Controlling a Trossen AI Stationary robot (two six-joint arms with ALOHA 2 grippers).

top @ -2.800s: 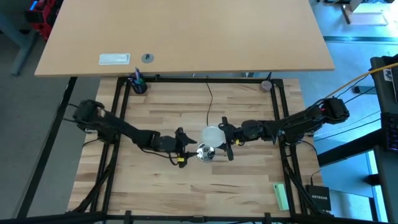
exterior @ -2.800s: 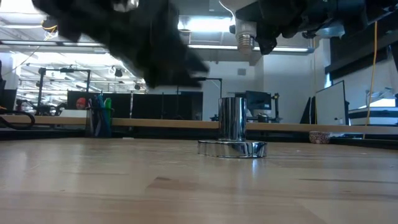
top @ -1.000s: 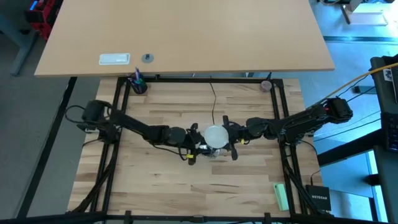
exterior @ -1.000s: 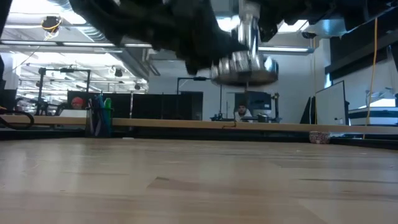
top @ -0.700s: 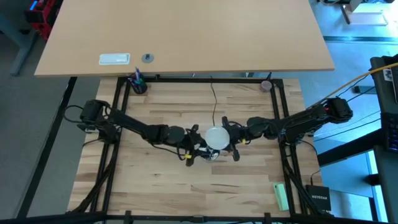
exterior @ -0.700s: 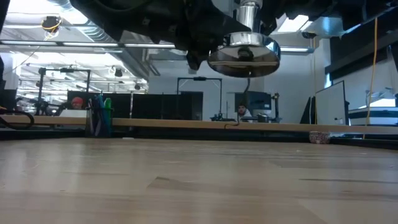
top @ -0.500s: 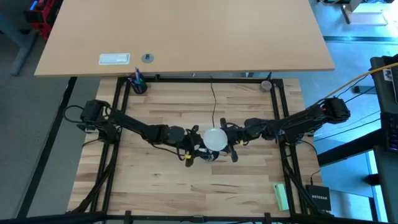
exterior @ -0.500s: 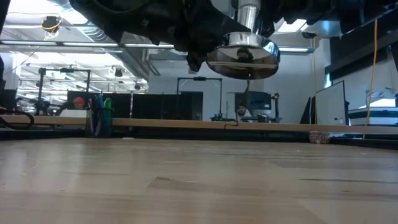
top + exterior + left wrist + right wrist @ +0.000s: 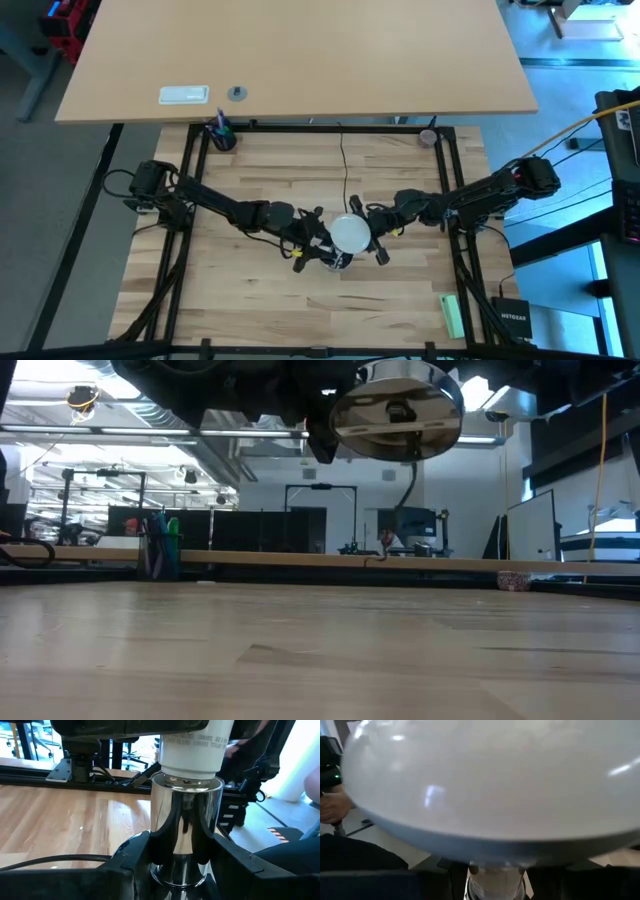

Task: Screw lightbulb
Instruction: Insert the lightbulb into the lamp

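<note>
The lightbulb (image 9: 350, 233) is a frosted white dome; its white neck (image 9: 192, 745) stands in the top of the silver socket (image 9: 186, 820). The socket is held up in the air over the table's middle, its round base (image 9: 398, 410) facing down and its black cord (image 9: 344, 165) trailing to the far edge. My left gripper (image 9: 318, 250) is shut on the socket from the left. My right gripper (image 9: 372, 232) is shut on the bulb from the right. In the right wrist view the dome (image 9: 490, 780) fills the picture. My left gripper pinches the socket's upright silver barrel (image 9: 172, 845) between its two fingers (image 9: 135, 855), low on the barrel. The fingers come level from the table's left. The socket is lifted clear of the table, roughly upright. My right gripper holds the bulb's neck with one finger (image 9: 358, 208) on its far side and one on its near side. It comes level from the table's right. The dome hides the contact in the right wrist view. The bulb stands neck down in the socket.
A pen cup (image 9: 222, 135) stands at the far left corner and a small bowl (image 9: 429, 137) at the far right. A green object (image 9: 452, 315) lies at the near right. A black frame (image 9: 300, 127) borders the table.
Both grippers have gone a little toward the table's near edge and up, carrying socket and bulb together. In the low view the socket's base has risen and shows larger.
</note>
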